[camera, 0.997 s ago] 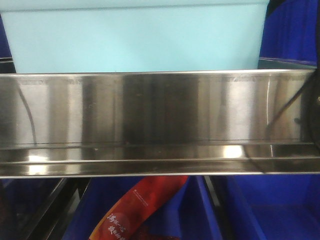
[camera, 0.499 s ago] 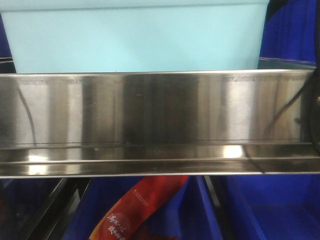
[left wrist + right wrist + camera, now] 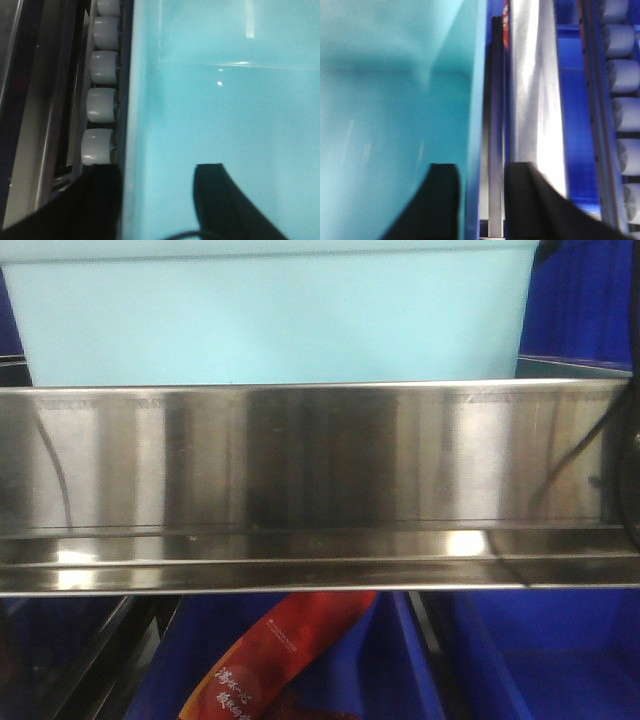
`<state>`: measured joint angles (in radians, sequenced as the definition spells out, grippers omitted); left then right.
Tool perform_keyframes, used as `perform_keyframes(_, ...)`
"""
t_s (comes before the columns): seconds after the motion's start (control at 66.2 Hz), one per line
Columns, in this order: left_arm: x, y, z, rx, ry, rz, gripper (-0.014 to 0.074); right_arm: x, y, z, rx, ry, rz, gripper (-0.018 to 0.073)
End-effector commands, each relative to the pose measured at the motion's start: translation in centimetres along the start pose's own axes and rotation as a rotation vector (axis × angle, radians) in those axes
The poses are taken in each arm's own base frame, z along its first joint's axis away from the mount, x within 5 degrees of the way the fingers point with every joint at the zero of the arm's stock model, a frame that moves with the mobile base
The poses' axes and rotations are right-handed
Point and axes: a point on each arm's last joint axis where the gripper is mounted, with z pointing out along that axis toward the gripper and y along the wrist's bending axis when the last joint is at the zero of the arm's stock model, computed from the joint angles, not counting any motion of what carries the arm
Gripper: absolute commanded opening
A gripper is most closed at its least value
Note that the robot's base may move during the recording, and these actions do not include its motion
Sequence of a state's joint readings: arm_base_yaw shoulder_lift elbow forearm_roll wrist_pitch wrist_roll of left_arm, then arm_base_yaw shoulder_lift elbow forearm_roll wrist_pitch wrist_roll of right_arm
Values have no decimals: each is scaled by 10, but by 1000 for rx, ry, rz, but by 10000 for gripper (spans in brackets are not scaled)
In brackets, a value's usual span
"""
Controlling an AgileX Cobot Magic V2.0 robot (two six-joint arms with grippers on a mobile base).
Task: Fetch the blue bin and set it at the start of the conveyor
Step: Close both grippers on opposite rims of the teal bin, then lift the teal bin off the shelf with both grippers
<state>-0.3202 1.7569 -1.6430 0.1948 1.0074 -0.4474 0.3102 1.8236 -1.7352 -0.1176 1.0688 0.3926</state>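
The blue bin [image 3: 270, 320] sits on the shelf, filling the upper part of the front view behind the stainless-steel rail [image 3: 320, 470]; the conveyor start is not in any view. At the bottom of the left wrist view the left gripper [image 3: 155, 167] is spread astride the bin's side wall, one finger outside by the white rollers [image 3: 100, 105] and one inside the tub. The right gripper [image 3: 481, 167] is likewise spread across the opposite wall, its outer finger in the narrow gap beside the steel. Neither appears to be squeezing yet. The risks, as I judge them: the smooth tapered plastic may slip if the pinch is shallow or uneven, tilting the bin; lifting too low would catch it on the rail, and the outer fingers could jam against the rollers or the dark blue crate [image 3: 585, 300] at upper right.
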Motion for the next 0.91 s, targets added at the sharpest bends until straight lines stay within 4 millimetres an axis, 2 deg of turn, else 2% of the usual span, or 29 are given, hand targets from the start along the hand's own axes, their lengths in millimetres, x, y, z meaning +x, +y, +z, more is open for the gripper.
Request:
perform_keyframes(0.0,0,-2,-1,7,-9,-6,167,-1,0,-4,-1,-4,0,-13)
perform_keyframes(0.136,0,-2,0,8,-10,-6,-17,-1,0,-4,-1,-4,0,-158)
perform_keyframes(0.196,0,-2,1,7,-7,-6,-108,-1,0,-4,-2,-6,0,-158)
perform_keyframes(0.347,0,-3,2,12,-4,-11,-111,-1,0,-5,-3,-8,0,-158)
perform_keyframes(0.468,1,-4,-10,20,-18,-30,-111,-1,-1,-17,-7,-26,20,-158)
perform_keyframes(0.74,6,-18,-64,8,-170,-33,-111,-1,-5,-69,-25,-167,30,-158)
perform_keyframes(0.846,11,-24,-87,38,-219,-37,-111,3,-3,-94,6,-239,13,-158)
perform_keyframes(0.891,12,-24,-101,63,-255,-43,-111,7,0,-111,-8,-276,3,-158)
